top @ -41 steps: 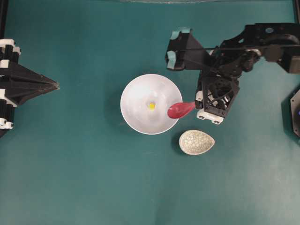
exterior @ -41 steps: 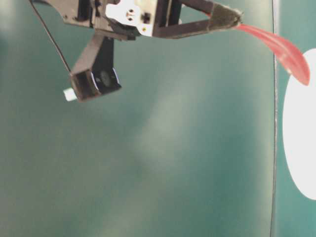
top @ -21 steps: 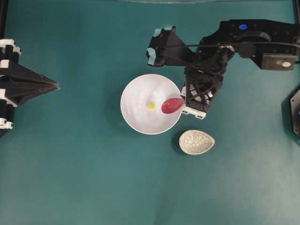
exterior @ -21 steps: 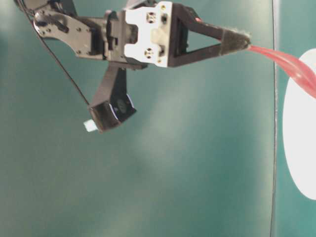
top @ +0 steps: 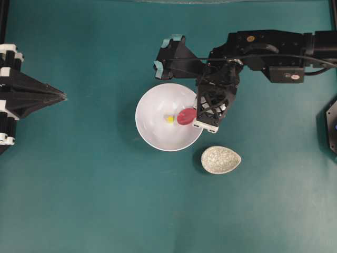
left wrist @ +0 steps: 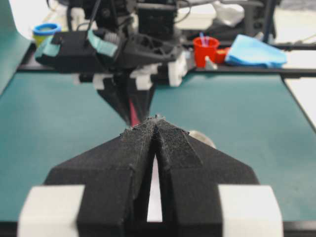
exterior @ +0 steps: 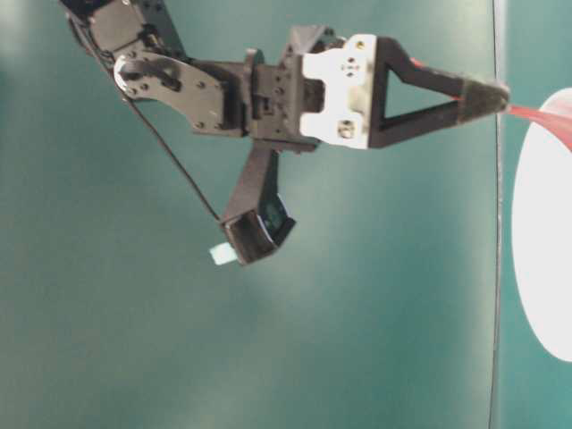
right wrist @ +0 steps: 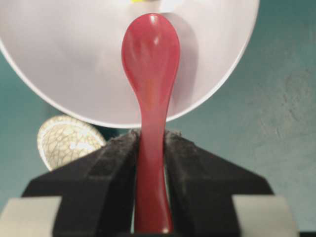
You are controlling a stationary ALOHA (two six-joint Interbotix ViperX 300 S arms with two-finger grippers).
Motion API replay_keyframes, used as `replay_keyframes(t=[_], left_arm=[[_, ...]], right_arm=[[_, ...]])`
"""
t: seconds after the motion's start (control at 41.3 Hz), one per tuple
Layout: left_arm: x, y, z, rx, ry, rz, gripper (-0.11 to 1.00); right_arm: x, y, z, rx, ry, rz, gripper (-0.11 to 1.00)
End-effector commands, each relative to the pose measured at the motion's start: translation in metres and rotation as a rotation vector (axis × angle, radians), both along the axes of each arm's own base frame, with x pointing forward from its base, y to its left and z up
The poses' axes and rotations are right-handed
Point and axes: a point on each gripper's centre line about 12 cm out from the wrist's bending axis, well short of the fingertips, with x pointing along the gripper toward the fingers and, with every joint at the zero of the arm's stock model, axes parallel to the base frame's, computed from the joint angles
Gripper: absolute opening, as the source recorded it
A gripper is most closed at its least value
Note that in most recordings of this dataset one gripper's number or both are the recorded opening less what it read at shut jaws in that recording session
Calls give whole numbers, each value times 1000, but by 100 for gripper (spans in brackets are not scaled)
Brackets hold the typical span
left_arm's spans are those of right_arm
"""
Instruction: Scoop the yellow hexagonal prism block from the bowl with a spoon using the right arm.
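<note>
The white bowl (top: 152, 129) sits mid-table with the tiny yellow hexagonal prism block (top: 170, 119) on its bottom. My right gripper (top: 196, 114) hangs over the bowl's right rim, shut on the handle of the red-pink spoon (top: 185, 116). The spoon's scoop is inside the bowl, just right of the block. In the right wrist view the spoon (right wrist: 150, 59) points across the bowl (right wrist: 74, 64), and only a sliver of the block (right wrist: 138, 1) shows at the top edge. The left gripper (top: 63, 96) rests shut at the far left, well away from the bowl.
A speckled teardrop spoon rest (top: 220, 159) lies just below and right of the bowl. The right arm's links (top: 263, 47) stretch along the upper right. Beyond the table's far edge stand a red cup (left wrist: 205, 49) and a blue cloth (left wrist: 254, 51).
The right arm has swung left, carrying the spoon from just inside the bowl's right rim further into the bowl, close beside the yellow block. The left arm has stayed still.
</note>
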Motion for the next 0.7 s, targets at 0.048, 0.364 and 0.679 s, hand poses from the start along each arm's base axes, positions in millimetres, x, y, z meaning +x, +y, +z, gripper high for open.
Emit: replay_keyframes(t=[0.048, 0.364, 0.679], left_arm=[[3, 0, 12, 3, -32, -2, 0], [3, 0, 12, 4, -32, -2, 0], [3, -1, 12, 3, -32, -3, 0]], right_arm=[[6, -2, 10, -10, -40, -2, 23], [11, -3, 6, -10, -70, -14, 23], [16, 5, 5, 10, -93, -15, 23]])
